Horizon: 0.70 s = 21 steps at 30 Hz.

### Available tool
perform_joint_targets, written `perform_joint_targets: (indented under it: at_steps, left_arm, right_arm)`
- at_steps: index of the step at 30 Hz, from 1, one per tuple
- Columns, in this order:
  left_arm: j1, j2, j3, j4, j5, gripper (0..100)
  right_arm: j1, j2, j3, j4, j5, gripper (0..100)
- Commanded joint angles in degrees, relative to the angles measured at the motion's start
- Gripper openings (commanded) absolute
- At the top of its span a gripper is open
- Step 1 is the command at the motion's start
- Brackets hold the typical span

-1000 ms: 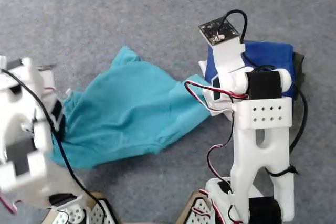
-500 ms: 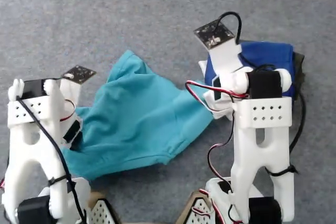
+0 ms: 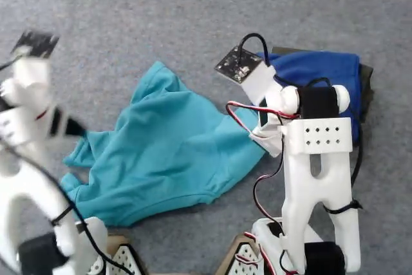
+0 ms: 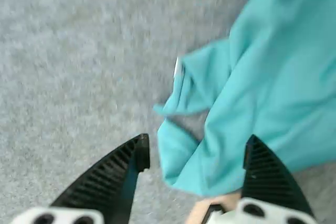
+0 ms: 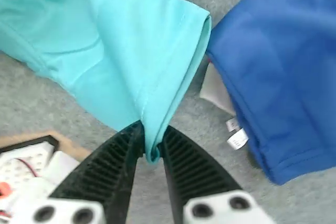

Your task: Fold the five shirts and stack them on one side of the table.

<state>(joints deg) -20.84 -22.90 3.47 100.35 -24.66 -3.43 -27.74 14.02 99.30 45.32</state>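
Teal cloth is pinched between the ribbed black fingers of the right gripper [image 5: 151,129], which is closed tight on a gathered edge at the right end of the teal shirt [image 3: 167,152]. That shirt lies crumpled and spread over the middle of the grey table [image 3: 161,17], with its loose left corner bunched up. The left gripper [image 4: 197,148] hangs above that corner with its jaws spread wide, holding nothing, the cloth lying below them. Just right of the pinched edge lies a folded blue shirt [image 3: 322,72], resting on a dark garment [image 3: 365,78] at the right side of the table. Small white tags [image 5: 236,132] show beside the blue shirt's edge.
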Motion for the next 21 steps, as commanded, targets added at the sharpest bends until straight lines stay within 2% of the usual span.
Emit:
perform_joint_targets:
  at_steps: [1, 4, 9, 17, 19, 21]
  left_arm:
    - [14.64, 9.93, -10.24, 0.35, 21.01, 30]
    - [20.97, 22.77, -17.27, -1.49, 31.21, 30]
    - [21.41, 43.6, -30.64, -5.1, 43.96, 30]
    - [22.64, 66.37, -51.21, -4.57, 49.49, 30]
    - [22.64, 70.68, -52.7, -4.4, 49.23, 25]
    - [22.29, 74.37, -53.76, -2.64, 49.14, 16]
  right_arm:
    - [0.26, -1.45, -1.27, -2.55, 2.64, 1.5]
    - [0.18, -1.45, -3.3, -2.64, 4.31, 1.5]
    - [0.18, -1.45, -5.32, -2.99, 5.45, 1.5]
    - [0.18, -1.45, -5.32, -2.99, 6.07, 1.5]
    - [0.18, -1.45, -5.32, -2.99, 6.07, 1.5]
    - [0.18, -1.45, -5.32, -3.08, 6.07, 1.5]
